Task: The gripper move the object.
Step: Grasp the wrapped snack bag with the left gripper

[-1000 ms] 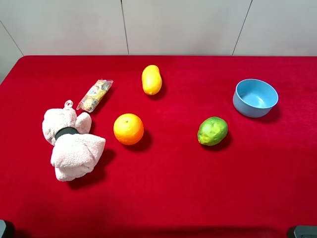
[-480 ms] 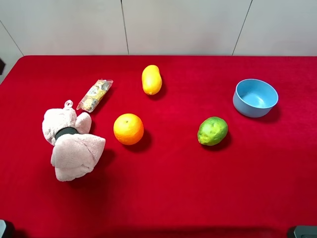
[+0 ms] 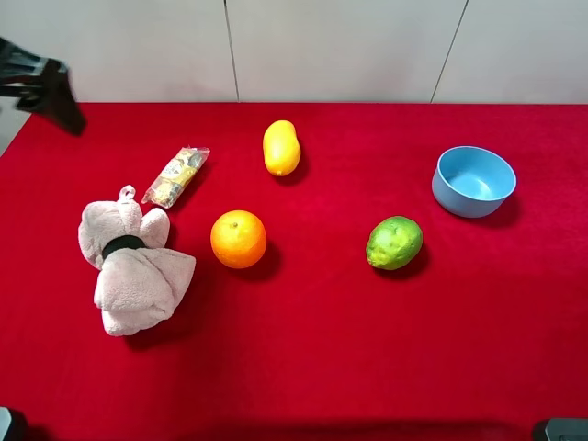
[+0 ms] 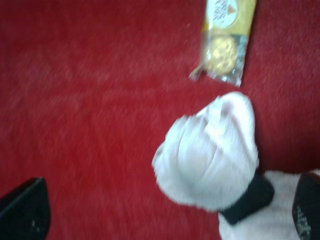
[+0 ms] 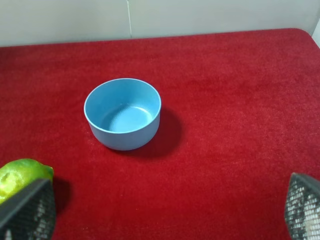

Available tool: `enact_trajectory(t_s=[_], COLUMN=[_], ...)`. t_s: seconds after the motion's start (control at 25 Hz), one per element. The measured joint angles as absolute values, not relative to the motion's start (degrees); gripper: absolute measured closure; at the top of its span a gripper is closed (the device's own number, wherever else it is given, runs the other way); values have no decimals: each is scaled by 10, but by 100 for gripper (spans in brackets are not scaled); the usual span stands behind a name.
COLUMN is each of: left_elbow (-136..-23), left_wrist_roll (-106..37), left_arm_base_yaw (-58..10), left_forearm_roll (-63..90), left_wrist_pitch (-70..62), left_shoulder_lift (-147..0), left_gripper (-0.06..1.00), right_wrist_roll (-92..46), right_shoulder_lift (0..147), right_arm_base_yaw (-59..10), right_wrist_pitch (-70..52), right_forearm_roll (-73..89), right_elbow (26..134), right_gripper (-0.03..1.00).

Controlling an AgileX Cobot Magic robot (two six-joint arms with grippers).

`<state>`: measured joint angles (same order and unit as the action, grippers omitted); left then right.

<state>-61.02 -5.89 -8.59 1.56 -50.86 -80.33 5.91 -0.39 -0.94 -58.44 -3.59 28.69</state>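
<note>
Clear elongated packet (image 3: 176, 175), crimped ends, on plush red cloth (image 3: 322, 349).

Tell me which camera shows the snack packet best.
Exterior high: the whole snack packet is in frame, sharp and unobstructed. The left wrist view shows it blurred and cut off by the frame edge; the right wrist view does not show it.
</note>
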Motion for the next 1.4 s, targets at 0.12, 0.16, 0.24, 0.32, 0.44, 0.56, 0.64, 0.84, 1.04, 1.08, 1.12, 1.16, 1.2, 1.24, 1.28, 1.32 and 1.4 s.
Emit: enact_trajectory(t_s=[0.12, 0.16, 0.24, 0.32, 0.44, 0.56, 0.64, 0.84, 1.04, 1.08, 1.12, 1.16, 1.2, 1.24, 1.28, 1.32, 1.4], left_elbow=[-642, -654, -677, -694, -713, -725, -730, -740, -743, -743, -743, -743, -743, -743, -743, -743, -743], left_wrist_roll=[-59, -59, -59, -59, -59, -59, -59, -59, -59, -59, -59, -59, -59, -59, -59, -59, -59], left_arm_base_yaw=[-103, -109, -120, -131, -145, -153, -156, -162, -170, -171, -173, -174, -176, -176, -177, -178, -178], left_forearm_roll=[15, 14, 14, 14, 14, 15, 16, 17, 17, 17, 17, 18, 18, 18, 18, 18, 19], left_wrist_pitch=[-503, -501, -495, -491, -482, -471, -460, -430, -389, -382, -376, -370, -366, -366, -362, -356, -347], left_shoulder_lift=[-857, -876, -911, -941, -980, -1015, -1037, -1085, -1129, -1136, -1142, -1149, -1155, -1155, -1159, -1163, -1170], left_gripper=[-2, -2, -2, -2, -2, -2, -2, -2, -2, -2, -2, -2, -2, -2, -2, -2, -2], right_wrist_roll=[59, 59, 59, 59, 59, 59, 59, 59, 59, 59, 59, 59, 59, 59, 59, 59, 59], right_shoulder_lift=[-4, -4, -4, -4, -4, -4, -4, -4, -4, -4, -4, -4, -4, -4, -4, -4, -4], right_arm_base_yaw=[-9, -9, -9, -9, -9, -9, -9, -9, -9, -9, -9, -9, -9, -9, -9, -9, -9], right_wrist_pitch=[-584, -584, -584, -584, -584, -584, -584, -584, -584, -584, -584, -584, -584, -584, -584, -584, -584], right_forearm_roll=[-36, -36, -36, -36, -36, -36, -36, -36, -36, -36, -36, -36, -36, -36, -36, -36, -36], right_elbow=[287, 287, 287, 287, 287, 287, 287, 287, 287, 287, 287, 287, 287, 287, 287, 287, 287], right_gripper=[27, 27, 27, 27, 27, 27, 27, 27, 27, 27, 27, 27, 27, 27, 27, 27, 27])
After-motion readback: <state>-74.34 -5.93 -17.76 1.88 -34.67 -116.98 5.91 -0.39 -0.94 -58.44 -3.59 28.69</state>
